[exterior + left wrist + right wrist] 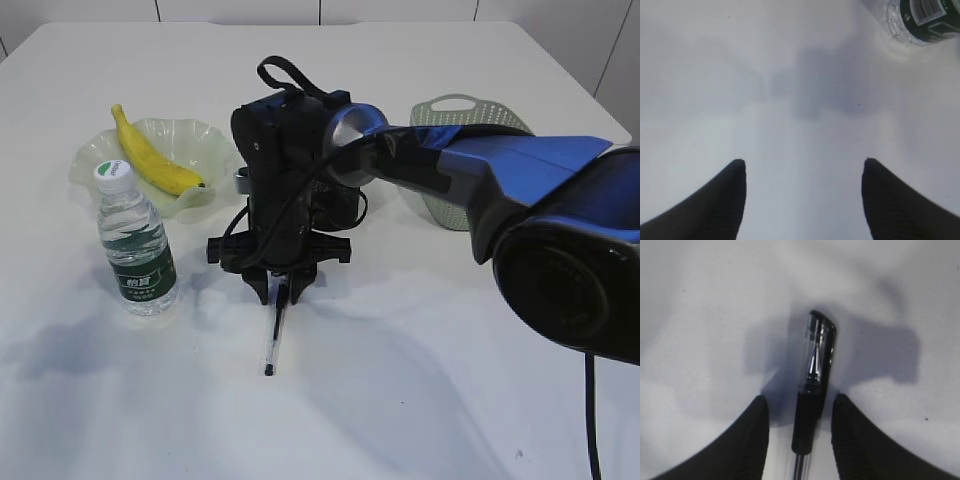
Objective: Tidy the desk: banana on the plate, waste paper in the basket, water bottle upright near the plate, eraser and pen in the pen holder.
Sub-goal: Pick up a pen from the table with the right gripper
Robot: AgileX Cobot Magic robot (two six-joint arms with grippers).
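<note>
A black-capped clear pen (274,340) lies on the white desk (420,380). My right gripper (282,292) stands over its far end. In the right wrist view the pen (815,375) lies between the fingers of the open right gripper (799,410), with a narrow gap on each side. The banana (150,155) rests on the pale-green plate (205,140). Just in front of the plate, the water bottle (135,245) stands upright. My left gripper (804,167) is open over bare desk, and the bottle's base (920,20) is at the top right. The eraser and waste paper are hidden or out of view, and the pen holder is partly hidden behind my right gripper.
The sage-green basket (455,115) stands at the back right, partly behind my right arm (500,170). The desk's far edge runs along the top of the exterior view.
</note>
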